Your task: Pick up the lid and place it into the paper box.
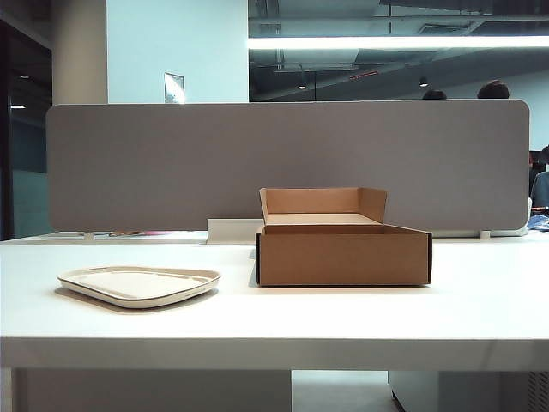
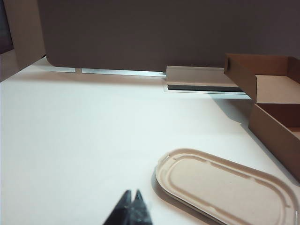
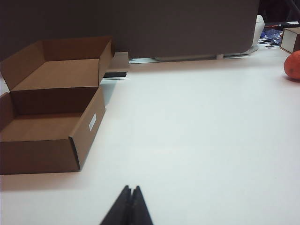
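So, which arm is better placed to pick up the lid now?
Probably the left. The lid lies just beside the left gripper, whose fingers are shut. The right gripper, also shut, sees the paper box, which stands between it and the lid.

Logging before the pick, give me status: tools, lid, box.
Left tool shut, right tool shut, both empty. Cream-white tray-like lid flat on table, untouched. Brown cardboard box open. Nothing between.

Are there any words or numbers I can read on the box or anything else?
No text can be read anywhere.
White sticker on the paper box side: too small and blurred.
Paper sign on the wall behind the grey divider: too blurred.
Lid: no writing visible.
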